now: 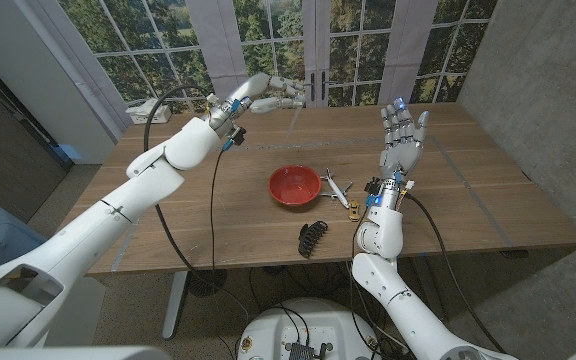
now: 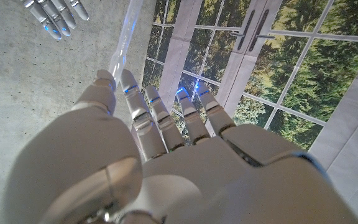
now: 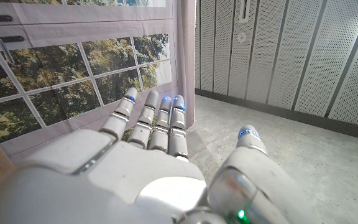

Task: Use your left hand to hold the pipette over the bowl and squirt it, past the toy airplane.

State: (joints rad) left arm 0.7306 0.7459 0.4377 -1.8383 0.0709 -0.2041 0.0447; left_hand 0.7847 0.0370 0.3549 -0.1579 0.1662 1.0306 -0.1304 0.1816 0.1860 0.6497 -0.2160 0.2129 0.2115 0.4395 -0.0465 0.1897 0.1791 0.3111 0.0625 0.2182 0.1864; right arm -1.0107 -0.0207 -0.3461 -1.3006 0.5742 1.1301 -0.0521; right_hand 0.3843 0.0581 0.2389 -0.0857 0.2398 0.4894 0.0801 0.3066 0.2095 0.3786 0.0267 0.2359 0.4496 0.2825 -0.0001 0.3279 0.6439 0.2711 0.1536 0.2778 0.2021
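Pipette is sitting pinched in the raised left hand; right hand is standing fingers-wide, empty. One red bowl, one toy airplane, one black clip.

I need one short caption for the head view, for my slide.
Left hand raised with the pipette at the far table edge; right hand open above the table; red bowl beside toy airplane.
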